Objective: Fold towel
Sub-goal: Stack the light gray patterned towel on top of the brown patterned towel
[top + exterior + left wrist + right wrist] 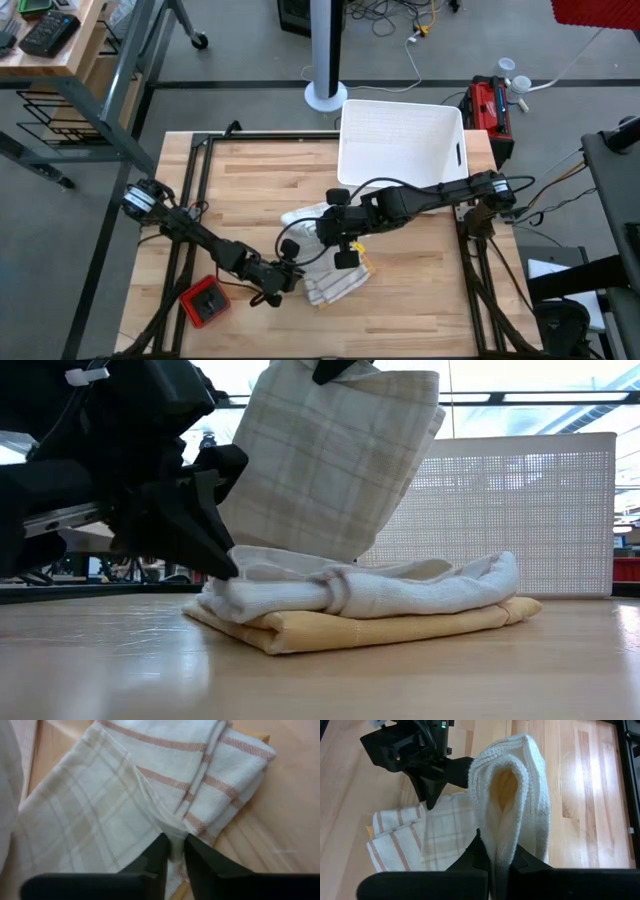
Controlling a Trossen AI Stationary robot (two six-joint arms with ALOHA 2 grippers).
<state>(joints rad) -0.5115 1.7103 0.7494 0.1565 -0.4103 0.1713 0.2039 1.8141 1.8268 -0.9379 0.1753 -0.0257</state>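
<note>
A beige checked towel (330,460) hangs from my right gripper (495,854), which is shut on it above the table's middle. The towel's lower end reaches down onto a folded pile: a white towel with brown stripes (400,592) lying on a yellow one (400,628). My left gripper (174,845) comes in low from the table's left near side. It is shut on the checked towel's lower part, at the pile's left end (225,575). My left gripper pinches the checked towel's lower edge (172,831) between its two fingertips, slanting down from the table's left near side. That part lies against the striped towel on the pile. One layer or several, I cannot tell. My right gripper pinches a bunched fold at the checked towel's upper end (512,795) between its two fingers, slanting down from the right. The fold loops out past the fingers. The towel hangs below, slack, with its lower end on the pile.
A white perforated basket (400,140) stands at the table's far edge, right behind the pile. A red and black object (205,302) lies near the front left corner. Bare wood (430,300) lies to the pile's right and near side.
</note>
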